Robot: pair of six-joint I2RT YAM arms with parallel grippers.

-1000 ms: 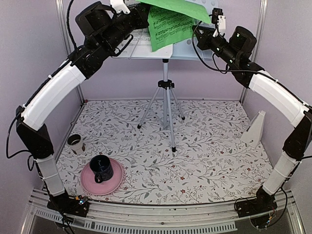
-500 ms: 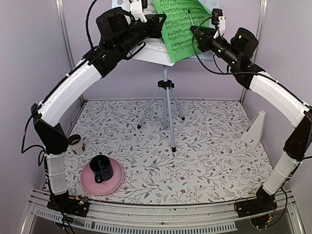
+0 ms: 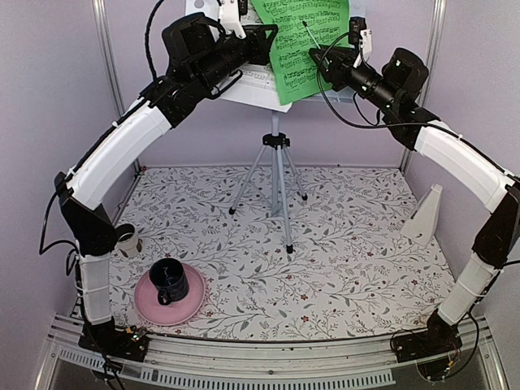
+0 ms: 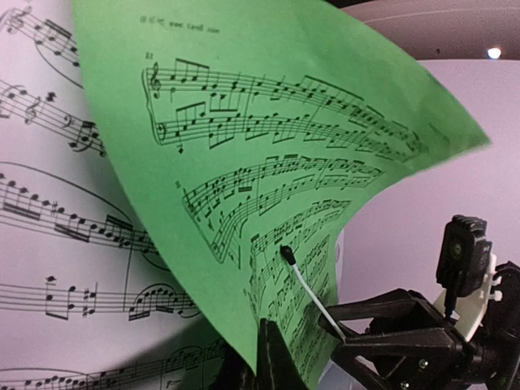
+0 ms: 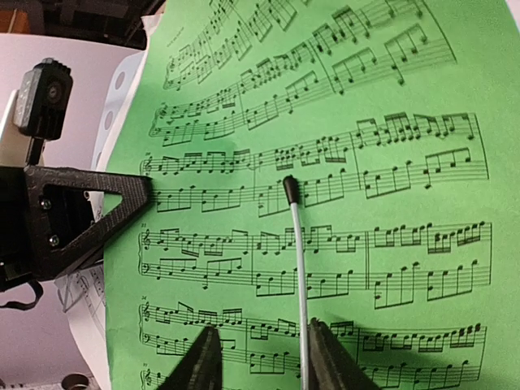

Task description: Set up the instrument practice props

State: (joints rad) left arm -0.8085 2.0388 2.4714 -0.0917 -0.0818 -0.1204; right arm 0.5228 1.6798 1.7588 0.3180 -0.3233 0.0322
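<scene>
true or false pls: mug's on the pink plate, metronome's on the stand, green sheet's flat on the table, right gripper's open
The dark mug sits on the pink plate: true.
The metronome is on the music stand: false; it stands on the table, at the right.
The green sheet lies flat on the table: false; it is up at the music stand, in front of the white sheet.
The right gripper is open: true.

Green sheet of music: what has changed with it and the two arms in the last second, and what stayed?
The left arm came down and swung the green sheet of music from nearly flat to upright in front of the music stand, partly covering the white sheet. The left pincer still grips its edge; the right pincer has opened and released it. The metronome, mug, plate and cup stayed in place.
</scene>
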